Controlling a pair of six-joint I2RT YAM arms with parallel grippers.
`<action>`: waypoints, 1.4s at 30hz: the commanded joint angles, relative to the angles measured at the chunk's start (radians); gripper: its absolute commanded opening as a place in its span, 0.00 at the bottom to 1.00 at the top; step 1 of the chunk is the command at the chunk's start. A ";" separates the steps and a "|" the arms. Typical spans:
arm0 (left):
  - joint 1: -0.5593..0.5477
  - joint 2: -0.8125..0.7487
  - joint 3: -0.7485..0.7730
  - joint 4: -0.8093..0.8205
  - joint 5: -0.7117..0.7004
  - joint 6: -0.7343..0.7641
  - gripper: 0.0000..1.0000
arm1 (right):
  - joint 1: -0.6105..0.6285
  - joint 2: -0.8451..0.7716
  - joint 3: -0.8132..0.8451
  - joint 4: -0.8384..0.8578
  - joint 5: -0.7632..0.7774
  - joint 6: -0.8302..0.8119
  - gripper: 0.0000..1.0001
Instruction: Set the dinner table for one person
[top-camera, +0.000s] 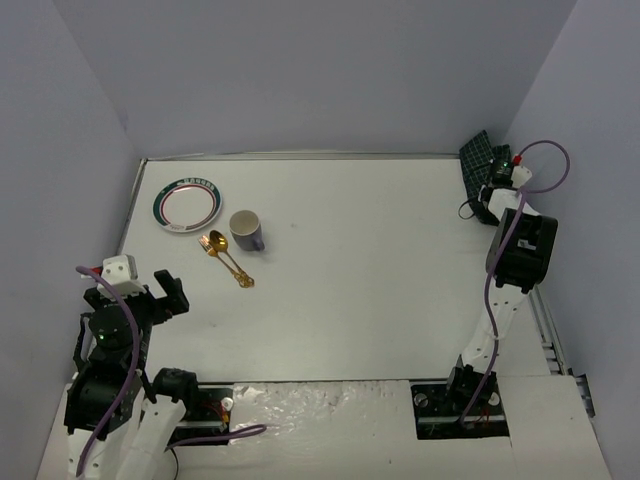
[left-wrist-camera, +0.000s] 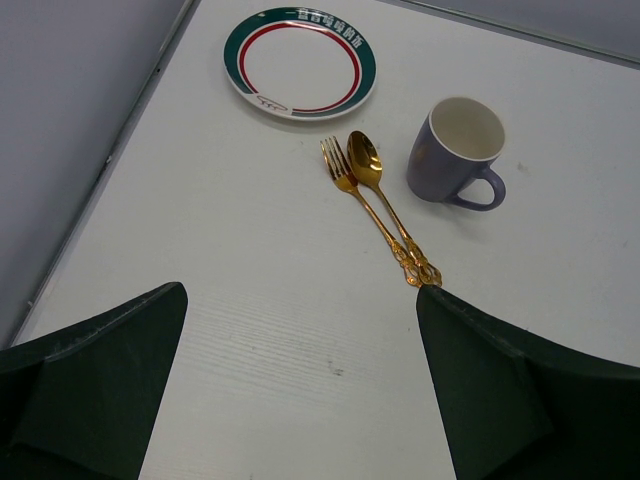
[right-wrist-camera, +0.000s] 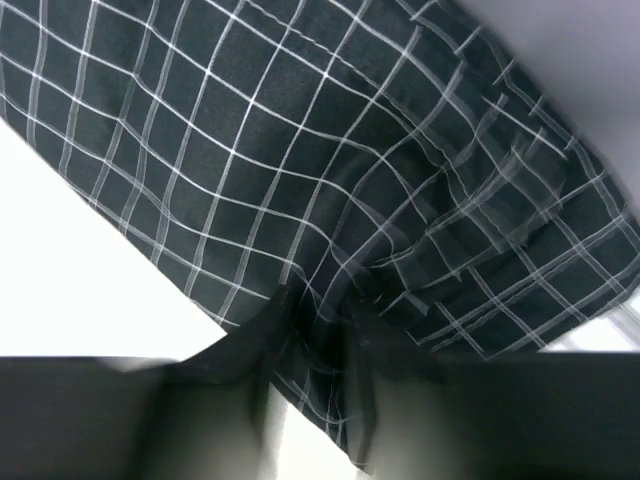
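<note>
The white dinner table (top-camera: 380, 280) holds a green-and-red-rimmed plate (top-camera: 187, 207), a purple mug (top-camera: 247, 231), and a gold fork (top-camera: 208, 244) and gold spoon (top-camera: 218, 240) lying side by side at the far left. My left gripper (top-camera: 168, 293) hangs open and empty just short of the cutlery handles. In the left wrist view (left-wrist-camera: 302, 300) the plate (left-wrist-camera: 300, 62), fork (left-wrist-camera: 340, 165), spoon (left-wrist-camera: 364, 158) and mug (left-wrist-camera: 458, 152) lie ahead of it. My right gripper (top-camera: 490, 200) is at the far right corner, shut on a fold of the dark green checked cloth (top-camera: 480, 158); the right wrist view (right-wrist-camera: 320, 330) shows the cloth (right-wrist-camera: 300, 150) bunched between its fingers.
Grey walls close the table in on the left, back and right. The right arm stretches along the right wall. The arm bases and cables sit at the near edge.
</note>
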 joint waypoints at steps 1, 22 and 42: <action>-0.002 0.029 0.009 0.067 -0.006 0.002 0.97 | 0.016 -0.030 0.017 0.029 -0.030 -0.060 0.01; -0.026 0.064 0.049 0.060 0.081 -0.019 0.97 | 0.906 -0.744 -0.655 -0.064 0.148 -0.152 0.56; -0.253 0.742 0.379 0.299 0.304 -0.183 0.97 | 0.301 -0.913 -0.787 0.002 -0.150 0.000 0.82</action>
